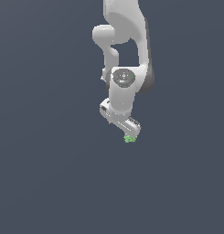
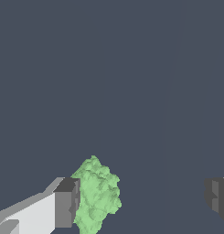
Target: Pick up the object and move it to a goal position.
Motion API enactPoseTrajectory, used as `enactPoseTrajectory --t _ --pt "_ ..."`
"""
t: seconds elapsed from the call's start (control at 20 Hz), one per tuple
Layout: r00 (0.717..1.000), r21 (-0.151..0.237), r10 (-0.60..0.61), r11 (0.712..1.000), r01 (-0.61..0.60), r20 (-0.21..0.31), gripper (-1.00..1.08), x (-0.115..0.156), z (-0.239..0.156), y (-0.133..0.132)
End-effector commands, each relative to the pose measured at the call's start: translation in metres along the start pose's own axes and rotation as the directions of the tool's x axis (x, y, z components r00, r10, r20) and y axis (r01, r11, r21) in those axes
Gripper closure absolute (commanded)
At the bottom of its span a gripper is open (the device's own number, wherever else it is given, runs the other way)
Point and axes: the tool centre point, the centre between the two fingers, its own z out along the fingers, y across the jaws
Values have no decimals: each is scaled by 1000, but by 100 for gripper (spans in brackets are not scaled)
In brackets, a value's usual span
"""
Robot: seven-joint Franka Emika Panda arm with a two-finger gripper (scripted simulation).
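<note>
The object is a small light-green knobbly lump that shows just below the tip of my white arm in the exterior view. In the wrist view the object lies between my two fingers, right against one dark fingertip and far from the other fingertip. My gripper is open wide, with the jaws standing on either side of the lump. In the exterior view the gripper points down over the lump and hides part of it.
A plain dark grey-blue surface fills both views. No goal marker and no other objects show. The arm's upper links rise towards the top of the exterior view.
</note>
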Motion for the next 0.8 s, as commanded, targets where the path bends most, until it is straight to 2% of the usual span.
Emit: enactPoseTrajectory --t 0.0,0.35,0.75 --pt "998 2 61 998 -61 0 -92 -4 3 -4" --pt "974 8 226 974 -226 1 -92 -16 10 -16" --pt "913 14 407 913 -407 3 -92 -30 18 -28"
